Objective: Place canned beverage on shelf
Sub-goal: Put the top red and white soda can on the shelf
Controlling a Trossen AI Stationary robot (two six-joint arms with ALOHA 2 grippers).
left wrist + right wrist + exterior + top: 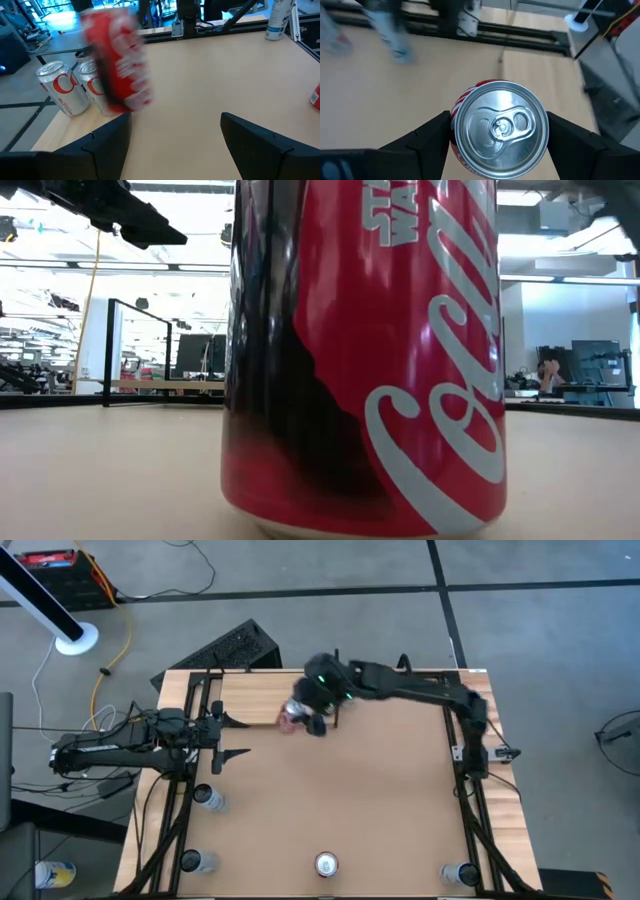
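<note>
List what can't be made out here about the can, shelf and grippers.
- Left wrist view: the carried can is blurred, label unreadable.
- Low view: the front can fills the frame, hiding the carried can and most of the shelf.
- Right wrist view: the carried can's top hides whatever lies under it.
- High view: the right gripper covers most of it.

Both robot arms are dark, almost black, made of long thin bars joined together. The right arm (420,685) has small green lights glowing near its wrist. The left arm (120,748) has thin black cables running along it. Each hand has two flat black fingers (427,142) with slanted, pointed tips and a small notch in the edge.
</note>
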